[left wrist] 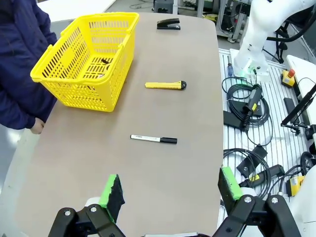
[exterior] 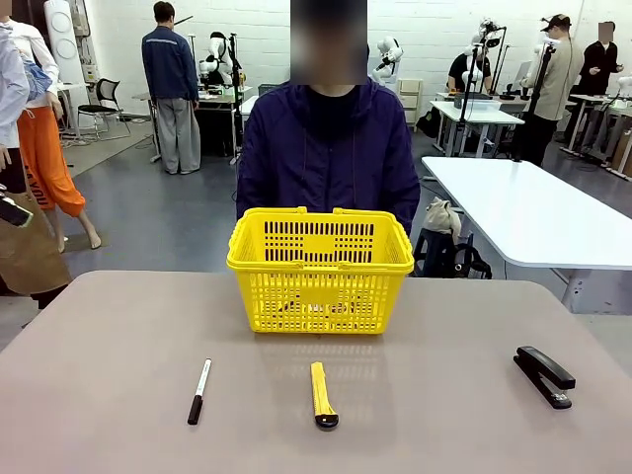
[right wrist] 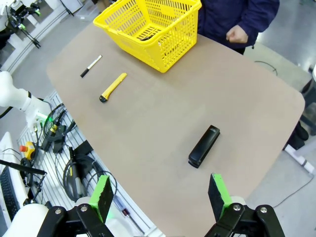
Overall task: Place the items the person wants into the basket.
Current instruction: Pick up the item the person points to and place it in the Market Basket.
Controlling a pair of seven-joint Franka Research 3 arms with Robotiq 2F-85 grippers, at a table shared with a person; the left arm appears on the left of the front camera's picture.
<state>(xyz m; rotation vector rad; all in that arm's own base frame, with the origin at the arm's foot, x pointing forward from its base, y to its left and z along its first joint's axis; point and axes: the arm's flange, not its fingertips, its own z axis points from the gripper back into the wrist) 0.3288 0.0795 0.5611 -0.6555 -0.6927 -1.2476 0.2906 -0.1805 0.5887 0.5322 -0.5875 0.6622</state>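
A yellow basket (exterior: 320,269) stands at the middle of the desk's (exterior: 444,395) far edge, directly in front of a person (exterior: 329,148) in a dark navy-purple hooded jacket who stands on the far side. Through the slotted walls, small dark things (left wrist: 105,61) lie on the basket's floor, too small to identify. A yellow utility knife (exterior: 322,394) lies on the bare desk near the middle of the near edge, well apart from the basket, its black tip pointing toward the robot's side. A white marker (exterior: 199,391) with a black cap lies beside it, toward the near left corner, cap end nearest the robot. A black stapler (exterior: 544,375) rests close to the right edge. The person's hand (right wrist: 238,33) hangs loosely curled just off the far edge, beside the basket. The left fingers (left wrist: 111,190) are spread wide and grasp nothing, hovering high over the desk's left edge. The right fingers (right wrist: 102,194) are likewise released and empty, above the right edge, with the stapler lying below and ahead of them.
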